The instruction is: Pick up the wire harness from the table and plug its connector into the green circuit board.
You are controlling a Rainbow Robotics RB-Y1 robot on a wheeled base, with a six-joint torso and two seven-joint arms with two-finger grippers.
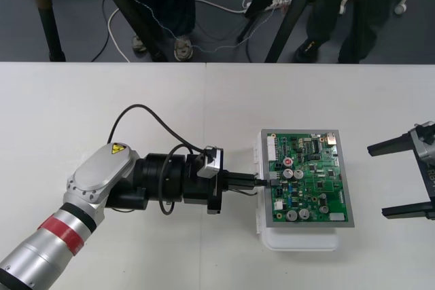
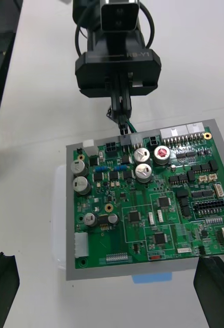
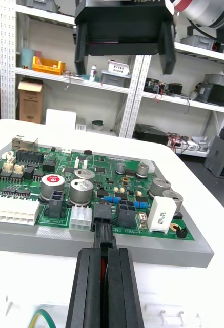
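From the lower left of the front view, the left arm (image 1: 102,181), silver with a red ring, lay level over the pale surface (image 1: 102,106). Its jaws were clamped narrow on the wire harness (image 2: 125,134) at the small black plug (image 3: 102,233), probably to keep it square to the header on the board's left edge. Whether it was seated could not be judged. The flat green circuit board (image 1: 309,181), studded with round capacitors, sat on a white base (image 1: 299,241). The right jaws stood wide at the right edge.

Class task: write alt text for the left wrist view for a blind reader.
The left gripper, black fingers shut, holds the small black harness plug at the edge of the green circuit board; the open right gripper hangs beyond.
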